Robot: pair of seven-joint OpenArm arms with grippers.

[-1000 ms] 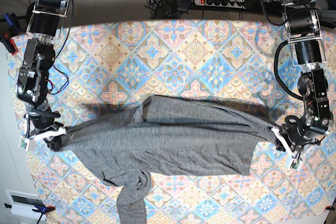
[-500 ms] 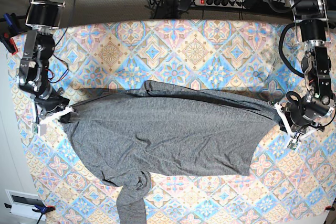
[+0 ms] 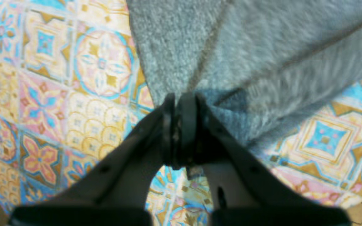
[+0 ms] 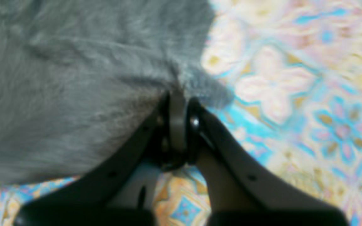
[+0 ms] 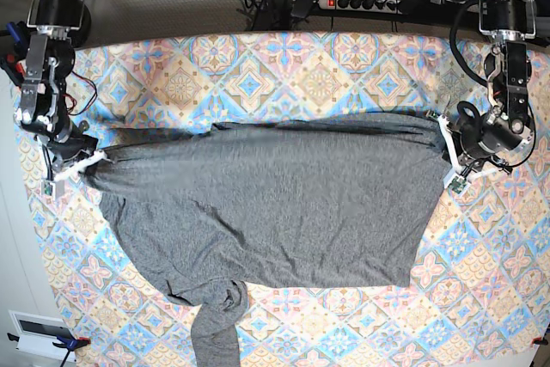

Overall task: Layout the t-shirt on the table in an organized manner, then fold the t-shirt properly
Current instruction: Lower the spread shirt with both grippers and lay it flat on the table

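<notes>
**Shirt stretched between two clamped grippers**

The table [image 5: 309, 66] carried the t-shirt [image 5: 275, 204] spread across its middle, one sleeve trailing near. The left gripper [image 5: 449, 154] pinched its right edge; the right gripper [image 5: 86, 163] pinched its left edge, fingers closed on cloth.

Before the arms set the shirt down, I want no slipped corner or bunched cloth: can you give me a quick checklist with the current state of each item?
1. Left gripper shut on the t-shirt: ok, cloth pinched between its closed tips.
2. Right gripper shut on the t-shirt: ok, fabric gathered at its tips.
3. Top edge stretched between both arms: ok, it runs nearly straight in the base view.
4. Body lying flat on the table: not yet, its far part is held up between the grippers.
5. Sleeves spread out: not ok, one bunches at the lower near edge.
6. Whole shirt on the table: cannot tell, that sleeve leaves the frame.
</notes>
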